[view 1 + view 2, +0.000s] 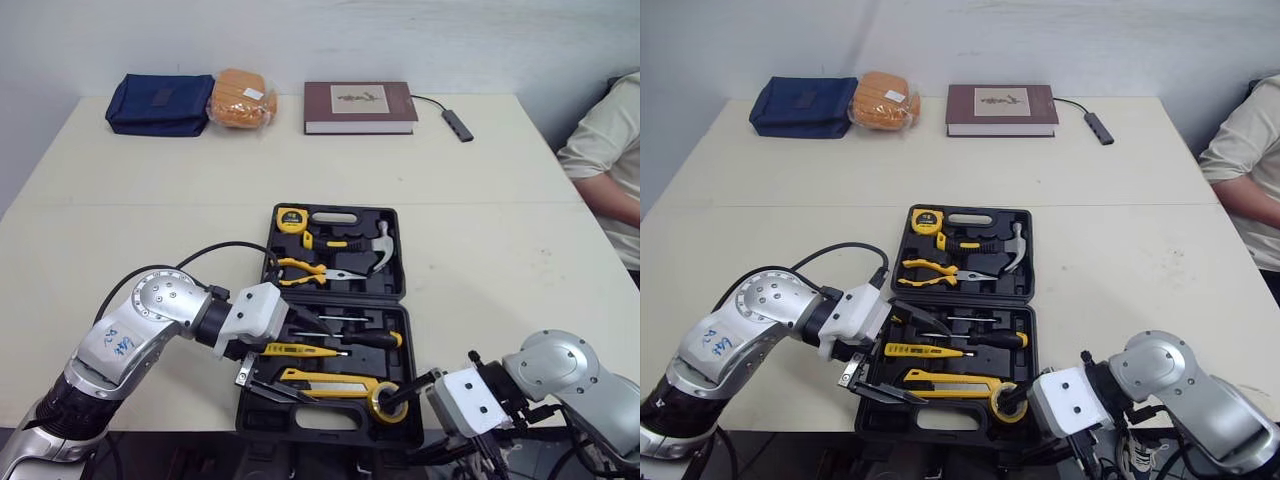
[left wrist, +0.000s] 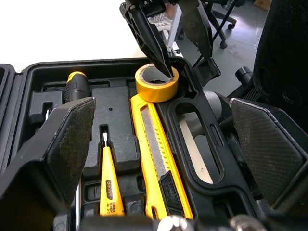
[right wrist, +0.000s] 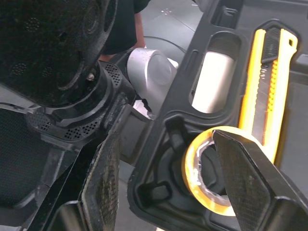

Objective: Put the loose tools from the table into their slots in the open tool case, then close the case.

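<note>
Black tool case (image 1: 385, 215); yellow tape roll (image 2: 155, 91), yellow utility knife (image 2: 156, 149); navy pouch (image 1: 160, 103); maroon book (image 1: 358, 107); cream table (image 1: 150, 220).

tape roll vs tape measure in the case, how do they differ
The tape roll is a hollow ring; the tape measure is a solid block. The tape roll sits in the near right corner of the tool case, the tape measure in its far left. A finger of the right end effector reaches into the tape roll; nothing touches the tape measure. Both are yellow.
</note>
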Robot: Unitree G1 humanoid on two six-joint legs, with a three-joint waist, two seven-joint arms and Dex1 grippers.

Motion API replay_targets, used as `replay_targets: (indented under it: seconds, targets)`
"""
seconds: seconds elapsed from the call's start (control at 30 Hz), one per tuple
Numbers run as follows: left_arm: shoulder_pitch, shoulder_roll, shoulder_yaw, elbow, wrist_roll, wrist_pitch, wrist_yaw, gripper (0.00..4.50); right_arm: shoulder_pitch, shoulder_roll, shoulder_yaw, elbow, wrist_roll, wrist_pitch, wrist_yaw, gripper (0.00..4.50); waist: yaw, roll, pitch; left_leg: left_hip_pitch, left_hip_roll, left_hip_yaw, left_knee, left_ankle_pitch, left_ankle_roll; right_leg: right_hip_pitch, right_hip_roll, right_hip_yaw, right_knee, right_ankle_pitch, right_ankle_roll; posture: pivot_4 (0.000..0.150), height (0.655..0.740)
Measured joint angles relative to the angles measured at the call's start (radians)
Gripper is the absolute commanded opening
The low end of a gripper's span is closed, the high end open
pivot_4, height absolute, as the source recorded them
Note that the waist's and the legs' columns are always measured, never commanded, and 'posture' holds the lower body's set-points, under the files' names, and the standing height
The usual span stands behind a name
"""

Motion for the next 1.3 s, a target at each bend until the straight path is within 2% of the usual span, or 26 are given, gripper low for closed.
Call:
replay_targets:
  seconds: [0.5,0.7,0.93,1.3]
  targets:
    - [0.0,-0.013,-0.011,0.0,0.0,0.001,0.003,4.5,-0.116,-0.001,0.057,0.017,-0.069,0.095,-0.04,3.13,0.0,0.0,0.0,0.0,0.0,0.0,0.0,0.0,0.0,0.0,0.0,0.0,0.0,0.0,0.0,0.15,0.74]
    - [0.0,-0.014,-0.011,0.0,0.001,0.001,0.004,4.5,-0.114,-0.008,0.057,0.001,-0.056,0.134,-0.041,3.13,-0.001,0.0,0.0,0.0,0.0,0.0,0.0,0.0,0.0,0.0,0.0,0.0,0.0,0.0,0.0,0.15,0.74]
    - [0.0,-0.014,-0.011,0.0,0.003,0.001,0.004,4.5,-0.106,-0.04,-0.057,-0.064,0.023,0.157,-0.049,3.13,0.0,0.0,0.0,0.0,0.0,0.0,0.0,0.0,0.0,0.0,0.0,0.0,0.0,0.0,0.0,0.15,0.74]
    - [0.0,-0.012,-0.018,0.0,0.003,0.0,-0.026,4.5,0.01,-0.079,-0.031,-0.123,0.024,0.157,-0.046,3.13,0.0,0.0,0.0,0.0,0.0,0.0,0.0,0.0,0.0,0.0,0.0,0.0,0.0,0.0,0.0,0.15,0.74]
